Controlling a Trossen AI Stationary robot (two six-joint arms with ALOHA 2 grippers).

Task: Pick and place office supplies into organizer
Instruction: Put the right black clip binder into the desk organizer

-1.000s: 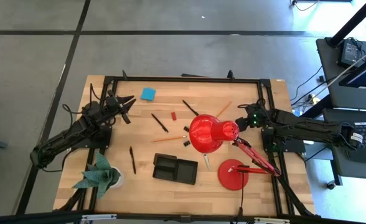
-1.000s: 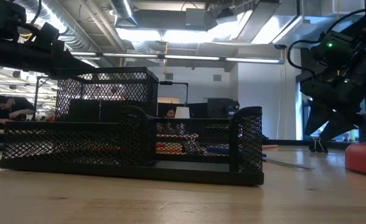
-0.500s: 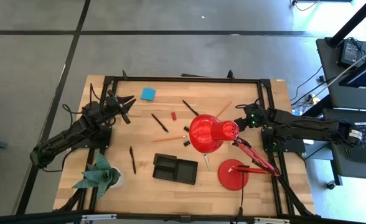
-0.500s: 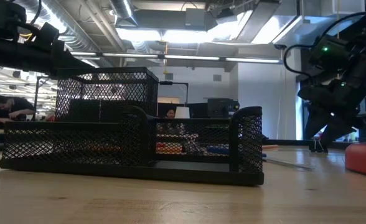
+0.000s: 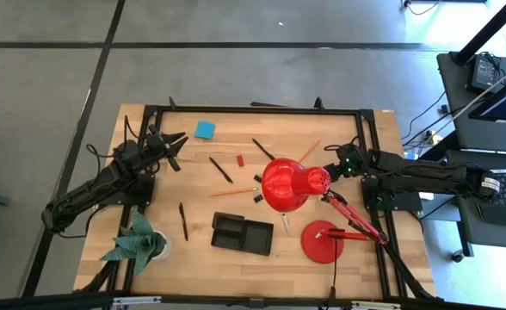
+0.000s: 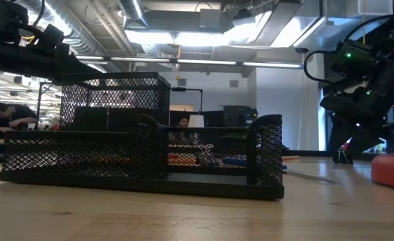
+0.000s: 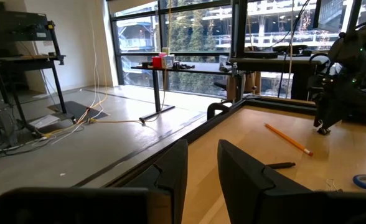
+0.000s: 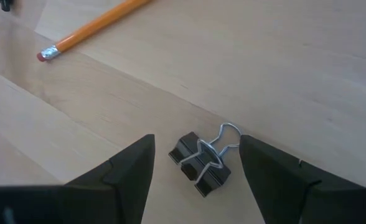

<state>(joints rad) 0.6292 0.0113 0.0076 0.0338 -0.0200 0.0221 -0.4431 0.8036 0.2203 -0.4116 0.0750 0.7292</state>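
My right gripper (image 5: pixel 332 169) hangs open, fingers pointing down, beside the red lamp's shade (image 5: pixel 286 184). A black binder clip (image 8: pixel 200 163) lies on the table between its two fingers (image 8: pixel 132 167) without touching them; it also shows in the low view (image 6: pixel 342 158). A pencil (image 8: pixel 93 28) lies beyond it. The black organizer (image 5: pixel 243 233) stands near the front edge. My left gripper (image 5: pixel 172 145) waits open at the far left. A blue sticky pad (image 5: pixel 205 130), pens (image 5: pixel 220 169), a second pencil (image 5: pixel 233 193) and a small red piece (image 5: pixel 240 159) lie on the table.
The lamp's red base (image 5: pixel 322 241) and jointed arm (image 5: pixel 352 215) stand close to my right arm. A green paper plant (image 5: pixel 136 244) stands at the front left. More black clips (image 5: pixel 257 178) lie at the shade's left rim. People sit in the room behind.
My right gripper has hardly moved, staying open over the binder clip.
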